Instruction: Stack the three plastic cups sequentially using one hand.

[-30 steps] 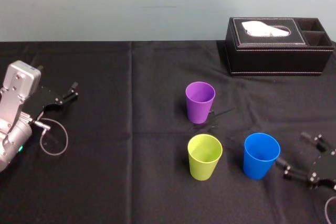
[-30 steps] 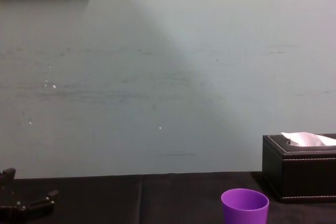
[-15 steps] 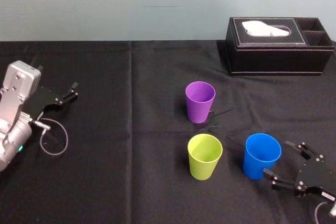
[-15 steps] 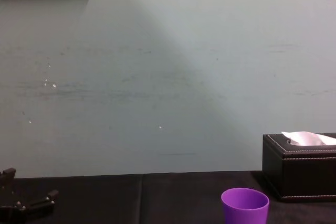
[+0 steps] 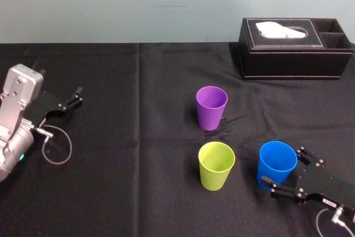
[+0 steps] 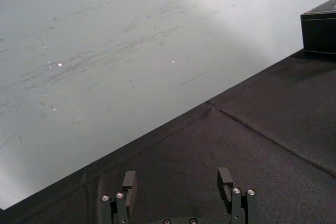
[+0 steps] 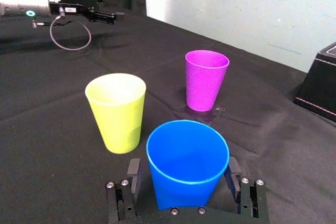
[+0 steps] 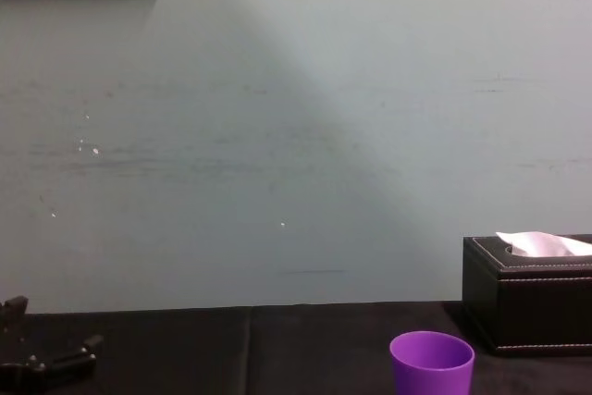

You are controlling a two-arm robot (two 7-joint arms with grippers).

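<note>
1. The right gripper (image 5: 283, 165) is low over the black tablecloth (image 5: 138, 165) at the near right. Its fingers are spread wide on either side of the blue cup (image 5: 276, 162).
2. The right wrist view shows the blue cup (image 7: 187, 161) upright between the right gripper's (image 7: 182, 169) two fingers. A sliver of gap shows at one finger (image 7: 134, 170), so there is no squeeze on the cup.
3. The yellow-green cup (image 5: 216, 165) stands upright just to the left of the blue one, close but apart.
4. The purple cup (image 5: 211, 106) stands upright farther back, behind the yellow-green cup and well clear of both others.
5. All three cups sit mouth-up and separate, none stacked.
6. The left gripper (image 5: 75, 97) rests at the far left of the table, with a cable loop (image 5: 55, 145) lying beside its arm.
7. In the left wrist view the left gripper's (image 6: 177, 179) fingers stand apart with bare cloth between them.
8. A black tissue box (image 5: 294, 48) sits at the back right with white tissue poking out.
9. There is a small white label (image 7: 68, 9) on the left arm, too small to read.
</note>
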